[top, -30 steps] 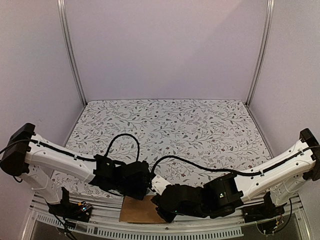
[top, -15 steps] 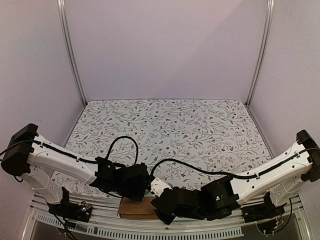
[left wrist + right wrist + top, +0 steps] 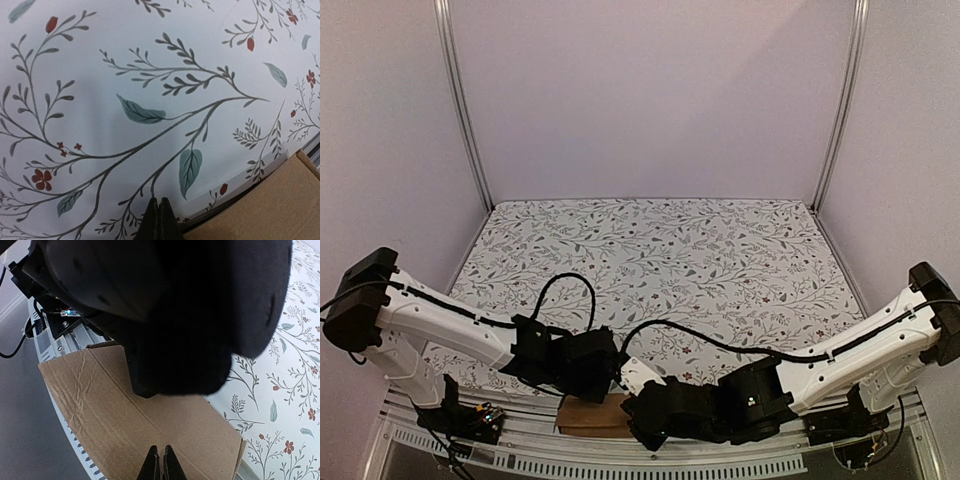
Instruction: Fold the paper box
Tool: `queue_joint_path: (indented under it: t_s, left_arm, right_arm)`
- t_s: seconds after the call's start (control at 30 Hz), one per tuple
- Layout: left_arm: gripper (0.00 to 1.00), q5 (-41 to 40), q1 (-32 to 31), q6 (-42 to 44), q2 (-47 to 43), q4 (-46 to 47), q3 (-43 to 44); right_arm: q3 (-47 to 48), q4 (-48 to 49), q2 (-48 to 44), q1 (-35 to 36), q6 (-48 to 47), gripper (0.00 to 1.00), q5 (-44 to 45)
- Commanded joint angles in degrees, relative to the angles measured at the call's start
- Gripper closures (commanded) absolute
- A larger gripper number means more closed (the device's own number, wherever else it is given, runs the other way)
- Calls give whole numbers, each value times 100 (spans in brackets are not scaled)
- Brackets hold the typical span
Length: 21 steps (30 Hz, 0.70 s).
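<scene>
Two grippers meet low over the paper box (image 3: 590, 415), which lies at the near edge of the bench (image 3: 720, 250), partly overhanging it. Step in hand, by judgement: under way, a panel already raised. Right gripper (image 3: 161, 464): clenched, empty, just above the cardboard. Left gripper (image 3: 159, 220): clenched, empty, over the bench just beyond. Next move calls for pinching one flap edge. Both arms reach low and inward

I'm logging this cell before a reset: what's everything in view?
cloth: one, white floral, work surface.
box: one, brown, at the cloth's near edge, centre.
posts: two, silver, back corners.
walls: three, white, around the cloth.
cables: two, black, looping above the cloth.
arms: two, white and black, reaching inward from the near corners.
left gripper: one, black, shut, over the cloth beside the box.
right gripper: one, black, shut, over the box.
</scene>
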Motion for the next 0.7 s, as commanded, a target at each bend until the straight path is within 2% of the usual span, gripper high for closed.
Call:
queue_joint_path:
  t_s: [0.0, 0.67]
  left_arm:
    - [100, 289, -183, -29, 229, 360, 173]
    - [100, 500, -193, -97, 250, 532, 127]
  right_arm:
    - [102, -12, 524, 395, -721, 96, -1154]
    - [54, -484, 1009, 542, -338, 99, -1258]
